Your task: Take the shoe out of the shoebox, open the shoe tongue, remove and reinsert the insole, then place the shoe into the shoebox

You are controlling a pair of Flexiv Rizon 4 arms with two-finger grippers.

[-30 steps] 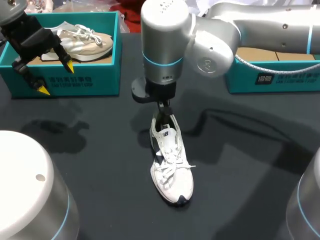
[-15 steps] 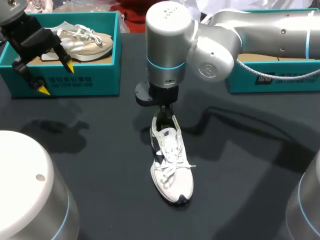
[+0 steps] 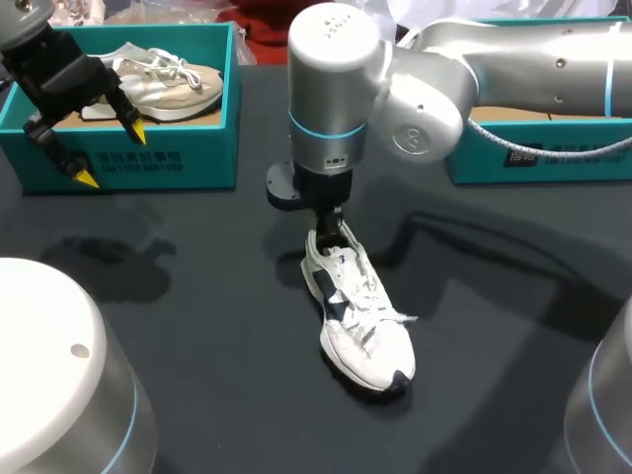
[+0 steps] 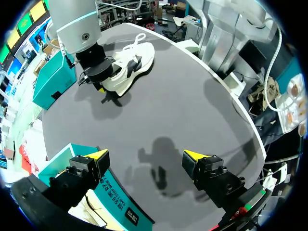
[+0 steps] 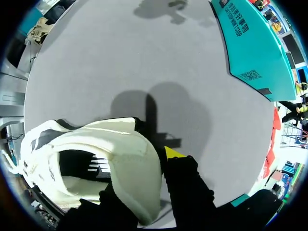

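**Station state, referenced to the white shoe**

1. Locate the white shoe (image 3: 360, 321). It lies on the dark table (image 3: 197, 296), outside both boxes, near the table's middle. Its toe points toward the near edge and slightly to the robot's right. Its heel faces the far edge. The laces lie loose and splayed over the tongue, and dark panels mark the side and the toe.

2. Check the right gripper (image 3: 326, 232). It stands directly over the shoe's heel, with the right arm coming in from the shoe's right and far side. In the right wrist view, the heel wall sits between the two fingers. One yellow-tipped finger (image 5: 173, 153) presses the outside of the heel, and the other reaches down inside the opening. Treat this claw as clamped narrow on the heel of the white shoe. You cannot tell from these views whether the heel is lifted off the table.

3. Check the left gripper (image 3: 112, 154). It hangs well apart from the shoe, beyond the heel and far to its left. The fingers are spread wide and hold nothing.

4. Note the left shoebox (image 3: 188, 148). It is teal and stands far-left of the shoe, partly under the left gripper. A beige shoe (image 3: 173, 84) lies inside it.

5. Note the right shoebox (image 3: 553, 148). It is teal and stands far-right of the shoe, partly hidden behind the right arm.
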